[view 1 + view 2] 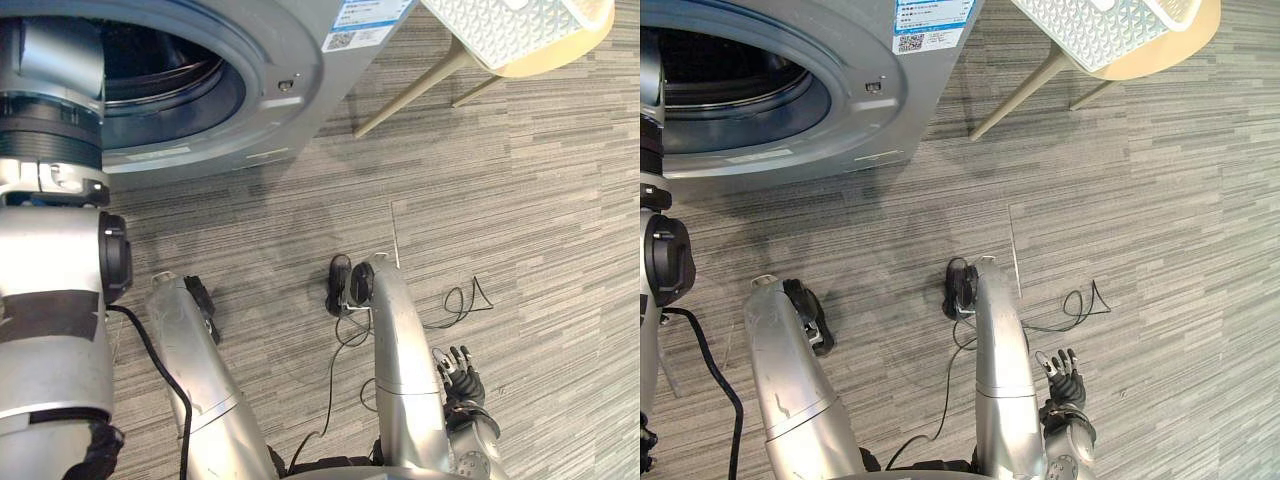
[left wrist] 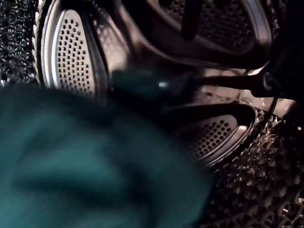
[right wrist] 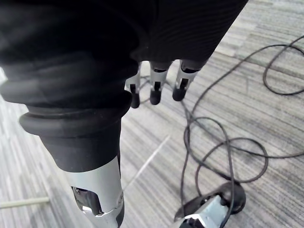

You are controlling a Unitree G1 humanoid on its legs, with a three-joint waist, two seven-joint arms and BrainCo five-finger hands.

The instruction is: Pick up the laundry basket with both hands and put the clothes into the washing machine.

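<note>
The grey washing machine (image 1: 290, 60) stands at the top left with its round door opening (image 1: 170, 85) facing me. My left arm (image 1: 50, 250) reaches up into that opening, and its hand is hidden inside. In the left wrist view a teal cloth (image 2: 85, 161) lies close in front of the perforated steel drum (image 2: 71, 52). My right hand (image 1: 460, 380) hangs low at the right beside my body, away from the machine. Its fingers (image 3: 154, 90) are relaxed and hold nothing. A white lattice basket (image 1: 500, 30) rests on a pale chair at the top right.
The chair's pale legs (image 1: 410, 95) slant down to the floor just right of the machine. Grey striped carpet (image 1: 540, 220) spreads across the middle and right.
</note>
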